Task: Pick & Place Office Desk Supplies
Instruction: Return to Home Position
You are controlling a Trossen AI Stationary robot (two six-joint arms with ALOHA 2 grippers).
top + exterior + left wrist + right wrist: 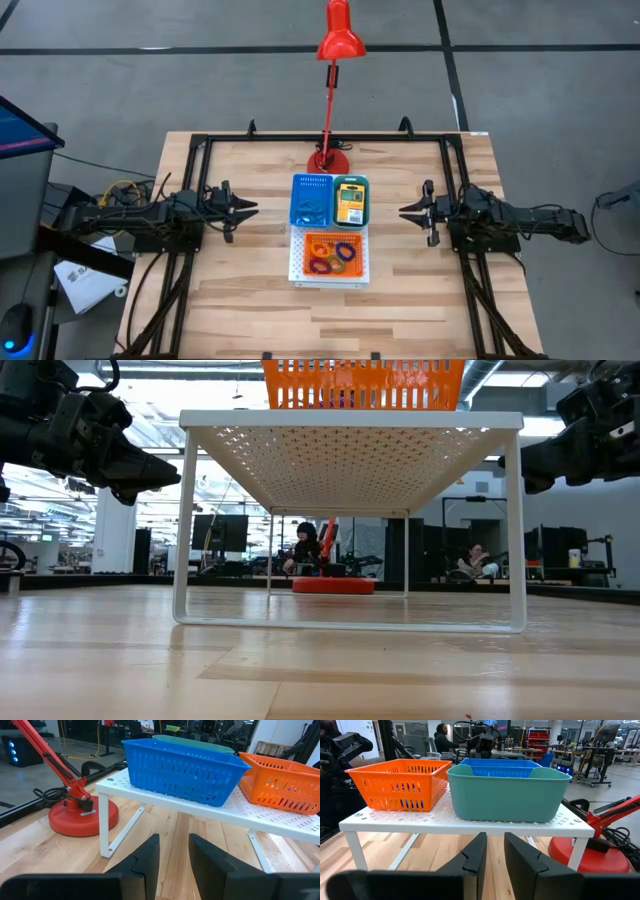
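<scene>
A white perforated shelf stands on thin legs at the table's middle. It carries a blue tray, a teal tray holding a yellow-and-green crayon box, and an orange tray with blue, orange and purple loops. My left gripper hovers left of the shelf, level and pointing at it. It is open, and nothing is between its fingers. My right gripper hovers right of the shelf in the same way, also open with nothing between its fingers.
A red desk lamp stands with its base just behind the shelf, its arm reaching toward the far edge. Black frame rails run along the table's left, right and far sides. Bare wood lies in front of the shelf and under it.
</scene>
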